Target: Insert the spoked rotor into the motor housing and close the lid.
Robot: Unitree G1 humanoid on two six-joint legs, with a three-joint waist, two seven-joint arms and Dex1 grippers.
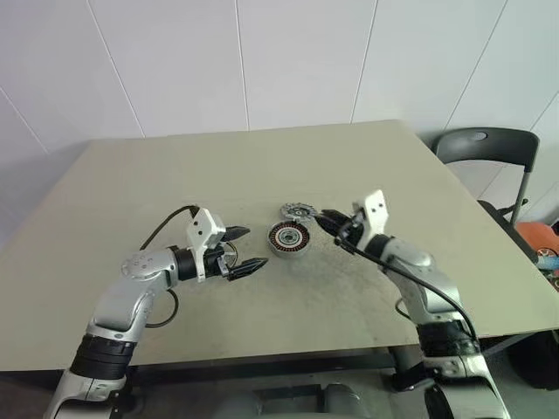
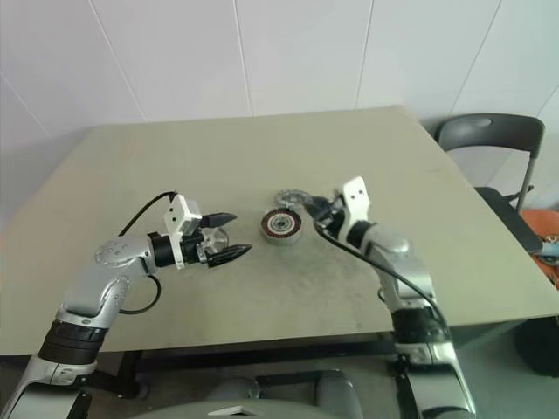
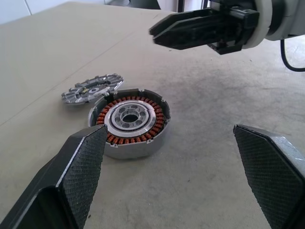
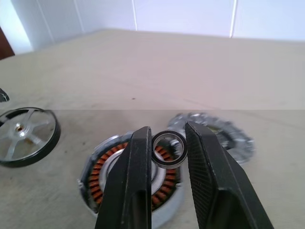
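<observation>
- Rotor [image 4: 26, 136] lies flat on the table [image 1: 175, 175], spokes up, on the left side of the housing [image 3: 128, 121] and apart from it. I see it close under the left gripper [image 1: 255, 247].
- Left gripper hovers off the table, fingers [image 3: 81, 162] spread wide, nothing between them. It points across at the housing from the left.
- Housing sits upright mid-table between the two grippers, open top, copper windings and centre hub exposed. Nothing seated in it that I can make out.
- Right gripper [image 4: 167, 128] comes in from the right, off the table, tips just beside the housing. Fingers are narrow and pinch a small dark ring [image 4: 168, 149] by its edges.
- From the right wrist the ring lines up in front of the housing's windings. I can't tell whether it's actually over the hub or short of it.
- Lid [image 3: 93, 88] lies just behind the housing, ribbed face up, near edge at the housing rim. I can't tell whether it touches or leans on it.
- Dark chair [image 1: 489, 144] stands past the table's far right corner.
</observation>
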